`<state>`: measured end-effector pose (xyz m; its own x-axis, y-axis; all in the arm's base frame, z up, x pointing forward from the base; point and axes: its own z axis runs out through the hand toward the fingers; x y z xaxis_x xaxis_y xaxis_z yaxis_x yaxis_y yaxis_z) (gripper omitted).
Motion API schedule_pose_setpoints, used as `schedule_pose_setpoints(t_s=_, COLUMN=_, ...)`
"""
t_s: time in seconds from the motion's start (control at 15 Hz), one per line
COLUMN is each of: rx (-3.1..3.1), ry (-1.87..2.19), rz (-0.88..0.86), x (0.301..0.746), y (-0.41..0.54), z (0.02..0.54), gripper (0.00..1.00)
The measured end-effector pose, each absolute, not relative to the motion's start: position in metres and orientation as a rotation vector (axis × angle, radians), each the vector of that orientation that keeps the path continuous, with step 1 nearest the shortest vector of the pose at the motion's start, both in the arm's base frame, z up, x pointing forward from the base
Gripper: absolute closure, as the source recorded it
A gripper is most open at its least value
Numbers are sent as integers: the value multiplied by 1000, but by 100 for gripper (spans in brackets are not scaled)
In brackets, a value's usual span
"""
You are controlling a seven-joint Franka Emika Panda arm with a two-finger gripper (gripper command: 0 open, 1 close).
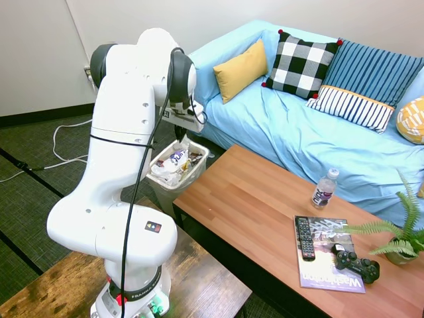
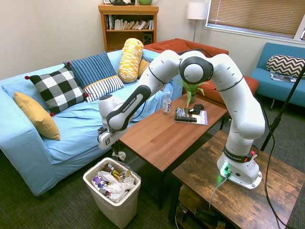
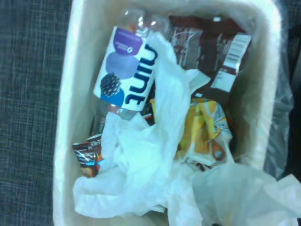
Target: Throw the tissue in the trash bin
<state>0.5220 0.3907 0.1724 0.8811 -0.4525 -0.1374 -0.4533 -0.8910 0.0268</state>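
**Claw Poised Over the Bin, Tissue at Its Tips**

Second exterior view shows the claw (image 2: 120,155) hanging directly above the trash bin (image 2: 114,202), which stands on the carpet just off the near corner of the wooden table (image 2: 164,136), between that table and the blue sofa (image 2: 71,129). A small white scrap, most likely the tissue (image 2: 121,156), dangles at the fingertips. The fingers look close together around it, though the pictures are too coarse to say whether they pinch it or have just let go.

The arm reaches low and out past the table's edge, presumably so the tissue can fall straight into the opening rather than onto the rim or floor.

The wrist view looks straight down into the bin (image 3: 63,117): a plastic bottle with a purple label (image 3: 124,70), brown and yellow wrappers (image 3: 204,129) and crumpled white paper (image 3: 150,165) nearly fill it. A white mass at that picture's lower right may be the tissue (image 3: 244,197).

On the table's far end, well apart from the work, sit a water bottle (image 1: 323,189), a magazine (image 1: 328,255) with a remote (image 1: 305,237) and a game controller (image 1: 356,262).

The task appears close to done; releasing is what remains.
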Motion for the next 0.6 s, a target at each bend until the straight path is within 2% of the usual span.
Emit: schedule_pose_setpoints(t_s=0.6, rx=-3053, ry=681, rz=240, x=524, y=393, z=164, gripper=0)
